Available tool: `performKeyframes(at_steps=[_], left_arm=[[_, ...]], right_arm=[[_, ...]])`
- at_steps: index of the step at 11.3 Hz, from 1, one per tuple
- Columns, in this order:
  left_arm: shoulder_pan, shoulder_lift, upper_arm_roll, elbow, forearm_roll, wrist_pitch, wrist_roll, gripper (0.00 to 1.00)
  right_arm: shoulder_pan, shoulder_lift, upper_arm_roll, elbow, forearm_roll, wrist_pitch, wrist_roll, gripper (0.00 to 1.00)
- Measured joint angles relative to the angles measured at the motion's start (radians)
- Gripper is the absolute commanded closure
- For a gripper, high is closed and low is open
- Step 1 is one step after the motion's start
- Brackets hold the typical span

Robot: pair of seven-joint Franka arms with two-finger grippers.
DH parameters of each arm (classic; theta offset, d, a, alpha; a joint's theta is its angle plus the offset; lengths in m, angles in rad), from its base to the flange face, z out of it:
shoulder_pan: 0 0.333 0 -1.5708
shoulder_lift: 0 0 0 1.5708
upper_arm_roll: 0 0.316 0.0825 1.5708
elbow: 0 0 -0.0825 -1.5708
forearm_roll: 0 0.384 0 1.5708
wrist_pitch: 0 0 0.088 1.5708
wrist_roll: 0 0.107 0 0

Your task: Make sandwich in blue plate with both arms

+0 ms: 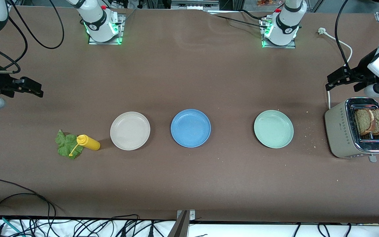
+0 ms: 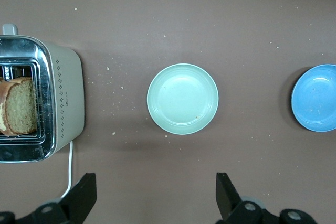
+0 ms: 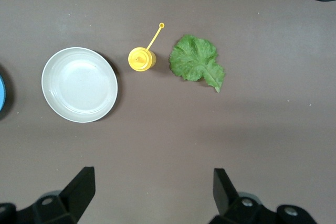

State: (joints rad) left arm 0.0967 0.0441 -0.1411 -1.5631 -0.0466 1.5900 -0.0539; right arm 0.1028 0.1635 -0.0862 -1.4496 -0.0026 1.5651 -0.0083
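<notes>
My left gripper (image 1: 329, 84) hangs with fingers apart, holding nothing, over bare table at the left arm's end, at about 12 o'clock from the toaster (image 1: 342, 131). Two bread slices (image 1: 372, 121) stand in the toaster's slots. My right gripper (image 1: 39, 93) hangs likewise spread and empty at the right arm's end. Blue plate (image 1: 190, 128) sits mid-table between the cream plate (image 1: 130, 130) and mint plate (image 1: 273, 128), bare. Lettuce leaf (image 1: 66, 144) lies flat beside the yellow bottle (image 1: 89, 142), touching it in the front view.
</notes>
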Motion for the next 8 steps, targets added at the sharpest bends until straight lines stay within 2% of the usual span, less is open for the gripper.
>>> performKeyframes(at_steps=[8], left_arm=[[0.000, 0.005, -0.001, 0.000, 0.000, -0.012, 0.000, 0.00]], right_arm=[[0.000, 0.000, 0.000, 0.000, 0.000, 0.000, 0.000, 0.00]])
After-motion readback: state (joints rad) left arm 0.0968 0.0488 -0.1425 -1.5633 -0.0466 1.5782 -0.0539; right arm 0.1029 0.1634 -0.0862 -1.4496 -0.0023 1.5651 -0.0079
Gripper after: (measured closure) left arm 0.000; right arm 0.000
